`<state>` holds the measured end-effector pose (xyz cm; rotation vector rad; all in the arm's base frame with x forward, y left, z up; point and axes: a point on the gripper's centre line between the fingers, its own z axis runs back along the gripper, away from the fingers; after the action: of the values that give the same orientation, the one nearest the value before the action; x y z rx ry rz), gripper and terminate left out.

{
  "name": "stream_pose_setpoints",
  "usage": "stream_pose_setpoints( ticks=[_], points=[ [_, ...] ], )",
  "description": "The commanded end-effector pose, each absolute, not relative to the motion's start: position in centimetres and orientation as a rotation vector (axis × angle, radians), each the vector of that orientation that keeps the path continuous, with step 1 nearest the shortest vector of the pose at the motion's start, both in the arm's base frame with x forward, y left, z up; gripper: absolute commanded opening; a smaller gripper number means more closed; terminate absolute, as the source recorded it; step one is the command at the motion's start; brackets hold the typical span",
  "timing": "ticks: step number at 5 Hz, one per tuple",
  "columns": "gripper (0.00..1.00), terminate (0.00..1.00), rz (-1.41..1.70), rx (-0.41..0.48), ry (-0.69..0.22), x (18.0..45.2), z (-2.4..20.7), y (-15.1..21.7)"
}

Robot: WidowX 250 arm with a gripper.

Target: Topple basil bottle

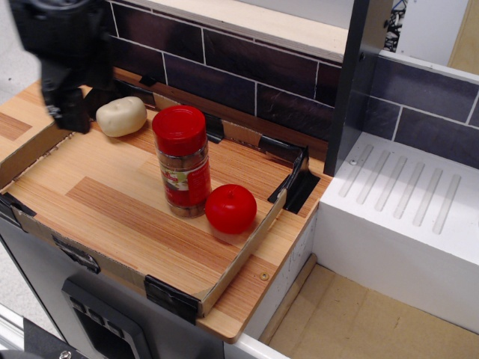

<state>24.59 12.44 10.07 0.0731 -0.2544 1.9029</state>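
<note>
Hovering our gripper (pixel 75 105) left of the upright bottle (pixel 182 161), beside the pale potato-like lump; finger state unclear.

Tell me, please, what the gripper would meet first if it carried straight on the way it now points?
The black gripper points downward at the tray's back left corner, so it would probably first meet the wooden tray floor or its cardboard rim, beside the pale cream potato-like lump. Depth is unclear.
</note>
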Motion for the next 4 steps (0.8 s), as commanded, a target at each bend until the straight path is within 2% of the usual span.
stream_pose_setpoints(
  ticks=[1, 4],
  points=[
    [1.00, 0.00, 1.786, 0.039, -0.241, 26.3, 11.1, 10.5],
    [1.00, 0.00, 1.743, 0.039, -0.221, 26.7, 11.1, 8.1]
  ],
)
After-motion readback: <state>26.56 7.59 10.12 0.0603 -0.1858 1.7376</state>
